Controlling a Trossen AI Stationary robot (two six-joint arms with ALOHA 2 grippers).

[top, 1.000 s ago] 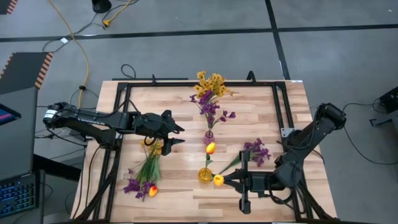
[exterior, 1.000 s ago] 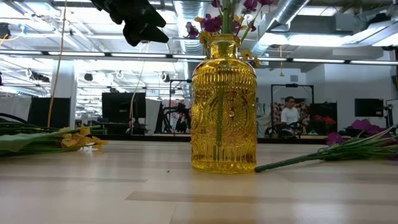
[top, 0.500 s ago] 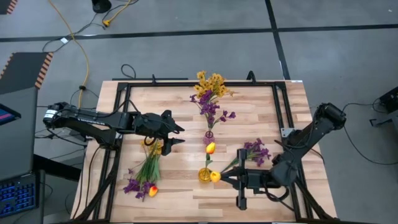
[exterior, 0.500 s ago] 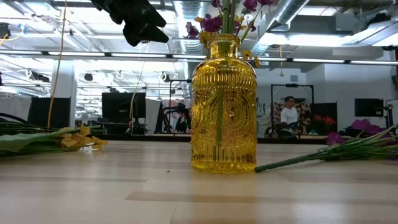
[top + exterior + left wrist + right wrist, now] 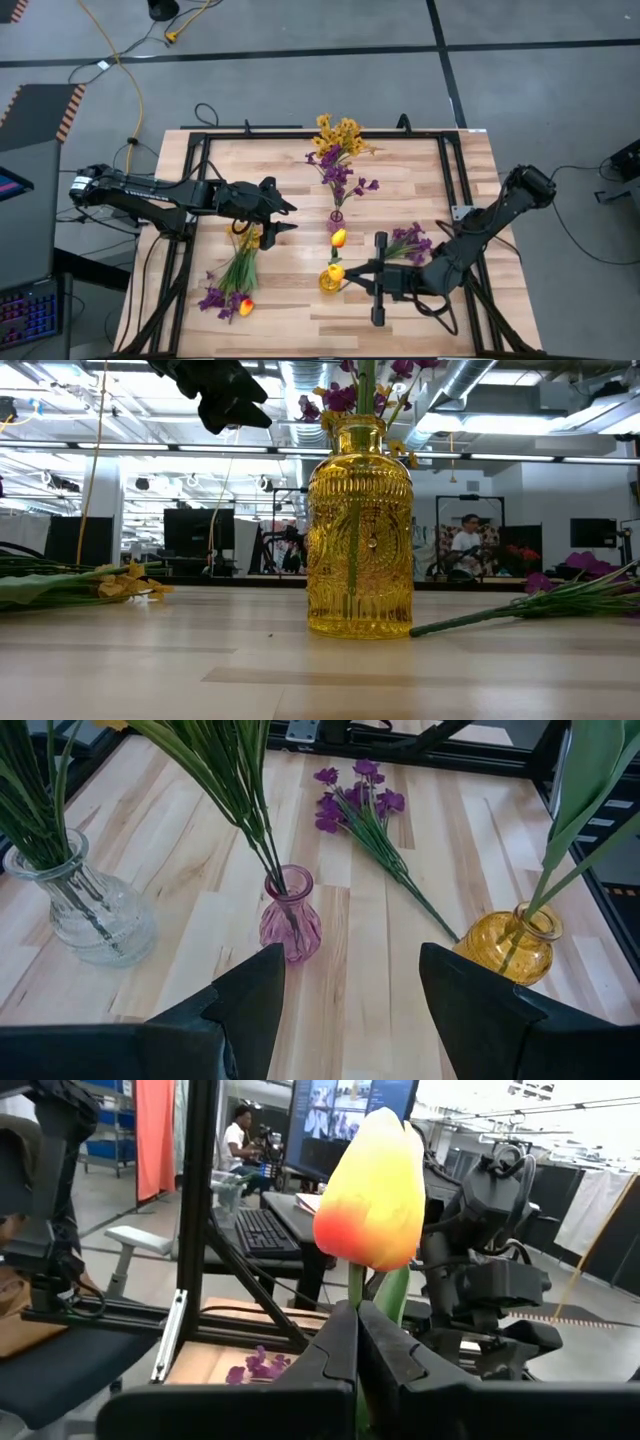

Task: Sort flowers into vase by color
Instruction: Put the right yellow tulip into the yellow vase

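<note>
Yellow vase (image 5: 359,525): nearest the low camera, upright on the surface (image 5: 420,310); from above it sits at the front middle, taking the tulips, so one colour collects in one vessel.
Right gripper (image 5: 344,277): at the front right of the surface, its tip just beside the yellow vase mouth; fingers clenched on the stem of a tulip (image 5: 371,1178), pinched just below the bloom. Holding it so close to the head likely keeps the long stem hanging straight for lowering into the narrow neck.
Second tulip (image 5: 338,237): already standing in the yellow vase.
Purple sprig (image 5: 408,243): lying loose on the surface to the right of the yellow vase, beside the right arm, not yet sorted.
Loose bunch (image 5: 234,280): mixed stems lying at the front left, purple blooms and a tulip at its near end.
Left gripper (image 5: 283,219): hovering over the upper end of the loose bunch, fingers part open, holding nothing; it looks to be waiting.
Pink vase (image 5: 289,916): middle of the surface, holding purple stems.
Clear vase (image 5: 88,910): at the far edge, holding green stems; the yellow clusters (image 5: 340,133) show there from above.
</note>
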